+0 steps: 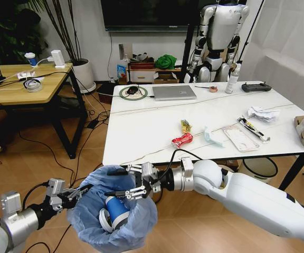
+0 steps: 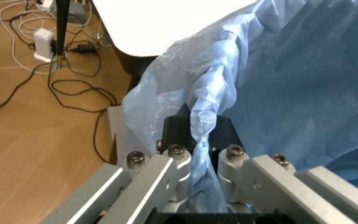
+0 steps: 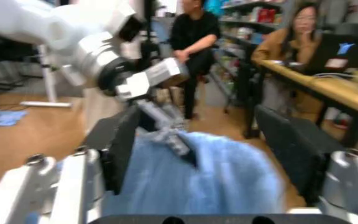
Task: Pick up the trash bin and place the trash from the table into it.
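Surface point(image 1: 157, 126): white top, beyond both pincers, across bin.
Bin point(image 1: 91, 211): blue-bagged, rim held by left pincer, below near surface edge.
Left pincer point(image 1: 81, 192): clamped on bag rim at bin's left side; bag plastic bunched between fingers point(image 2: 177, 164).
Right pincer point(image 1: 132, 193): over bin mouth, jaws spread wide, holding nothing.
Cup point(image 1: 116, 209): blue-banded, inside bin, directly under right pincer.
Red wrapper point(image 1: 182, 140), mask point(image 1: 212, 137): on surface, beyond right pincer.
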Tool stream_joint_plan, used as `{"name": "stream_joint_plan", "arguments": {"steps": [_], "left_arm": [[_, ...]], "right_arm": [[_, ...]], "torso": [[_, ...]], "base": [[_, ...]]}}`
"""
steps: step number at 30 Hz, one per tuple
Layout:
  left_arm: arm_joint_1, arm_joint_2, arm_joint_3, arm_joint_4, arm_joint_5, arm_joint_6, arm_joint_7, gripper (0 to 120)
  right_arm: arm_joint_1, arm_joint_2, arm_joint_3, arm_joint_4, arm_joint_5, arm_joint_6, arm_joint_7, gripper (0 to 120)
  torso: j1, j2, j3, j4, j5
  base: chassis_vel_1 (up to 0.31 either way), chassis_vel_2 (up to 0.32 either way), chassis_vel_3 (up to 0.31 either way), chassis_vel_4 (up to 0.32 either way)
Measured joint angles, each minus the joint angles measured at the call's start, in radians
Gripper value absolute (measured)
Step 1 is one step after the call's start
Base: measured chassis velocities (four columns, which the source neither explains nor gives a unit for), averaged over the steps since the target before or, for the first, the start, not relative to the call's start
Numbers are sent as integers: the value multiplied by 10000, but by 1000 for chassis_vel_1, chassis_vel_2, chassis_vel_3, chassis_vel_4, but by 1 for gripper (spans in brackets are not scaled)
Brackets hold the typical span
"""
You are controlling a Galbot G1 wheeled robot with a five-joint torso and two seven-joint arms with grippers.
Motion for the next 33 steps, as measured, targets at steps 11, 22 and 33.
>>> {"name": "stream_joint_plan", "arguments": {"steps": [11,22,33], "left_arm": [[-5,-60,108,9,216,-23,28,0],[-74,-101,281,25,413,-39,61,0],[-69,-157,332,-134,516,-64,81,0]], "right_arm": [[-1150,-231,2028,-91,81,-861,3154,100],[-3168,-273,4111,-150,-885,-1663,6245,100],[-4902,387,5053,-7,-872,-2533,8811,100]], "torso": [[0,0,0,-1,1],[0,0,0,1,-1],[0,0,0,1,-2]], "base": [[0,0,0,0],[0,0,0,0],[0,0,0,0]]}}
